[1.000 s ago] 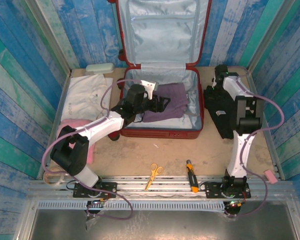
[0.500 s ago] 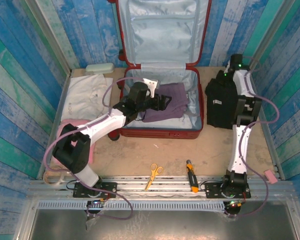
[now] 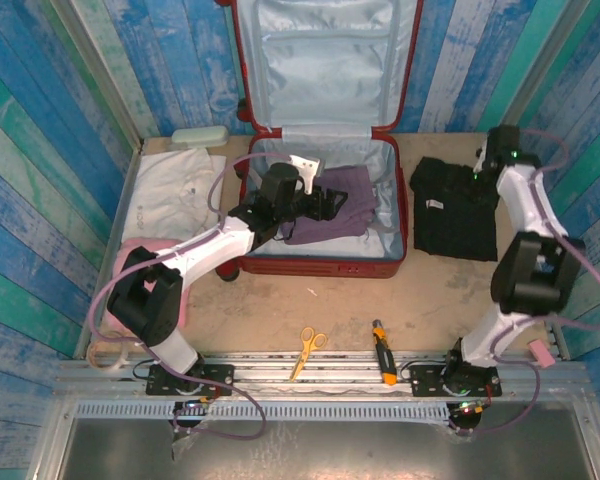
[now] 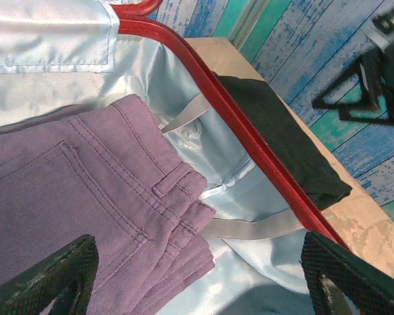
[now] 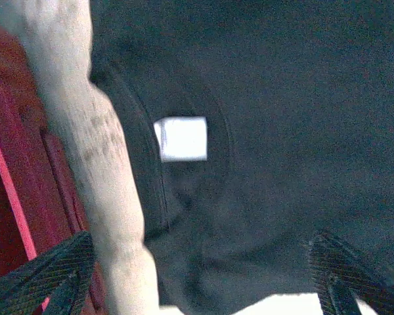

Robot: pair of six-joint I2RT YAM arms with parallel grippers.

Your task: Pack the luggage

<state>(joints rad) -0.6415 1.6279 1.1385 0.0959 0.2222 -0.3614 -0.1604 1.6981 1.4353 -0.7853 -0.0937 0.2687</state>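
Luggage [image 3: 325, 267] lies open on the bench [image 3: 420, 300] with its lid upright. It sits directly beneath the left hand [image 3: 325, 205], whose jaws stand wide and empty over the purple trousers [image 3: 335, 222] already inside. Just beyond its right side lies a folded black garment [image 3: 450, 210], its long axis parallel to that side. The right hand [image 3: 490, 158], wide and holding nothing, hovers at the garment's far corner. It is the nearer hand, and the luggage lies to its left.
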